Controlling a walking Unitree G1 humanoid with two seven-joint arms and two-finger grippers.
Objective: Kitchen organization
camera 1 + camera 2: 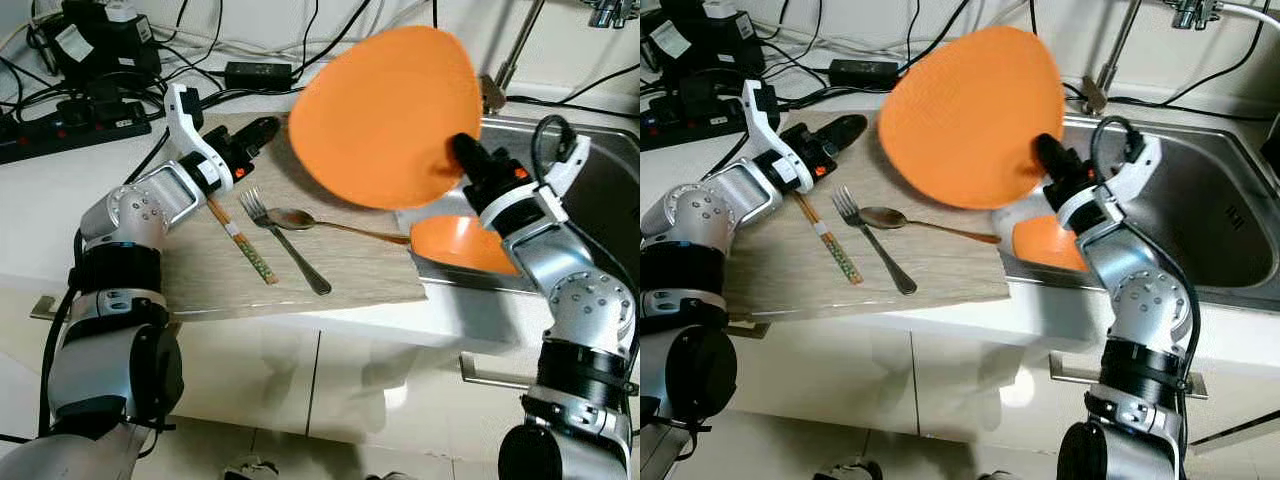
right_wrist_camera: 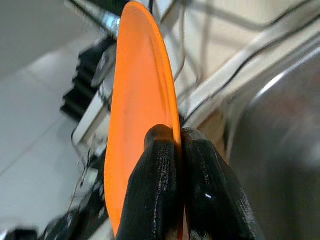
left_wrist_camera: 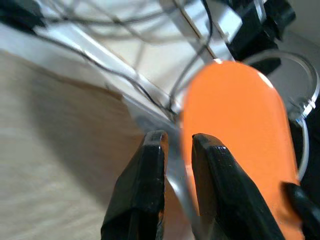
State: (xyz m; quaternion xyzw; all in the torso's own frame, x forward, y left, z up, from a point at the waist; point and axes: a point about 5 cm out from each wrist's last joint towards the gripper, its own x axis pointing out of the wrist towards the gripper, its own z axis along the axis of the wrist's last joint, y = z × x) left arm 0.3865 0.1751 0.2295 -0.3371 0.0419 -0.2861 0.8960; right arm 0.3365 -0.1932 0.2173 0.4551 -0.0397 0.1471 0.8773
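Observation:
My right gripper [image 1: 462, 150] is shut on the rim of a large orange plate [image 1: 385, 115], holding it tilted in the air over the seam between the wooden board [image 1: 200, 280] and the sink [image 1: 605, 190]. In the right wrist view its fingers [image 2: 160, 165] pinch the plate [image 2: 140, 100] edge-on. An orange bowl [image 1: 465, 245] sits in the sink's near left corner. My left gripper [image 1: 255, 135] hovers low over the board's back edge, fingers close together with nothing between them. A fork [image 1: 285, 240], a spoon [image 1: 300, 220] and chopsticks [image 1: 240, 240] lie on the board.
Power strips, adapters and cables [image 1: 90, 60] crowd the counter at the back left. The faucet [image 1: 515, 50] rises behind the sink. The counter's front edge runs just below the board, with white cabinet doors [image 1: 320, 390] underneath.

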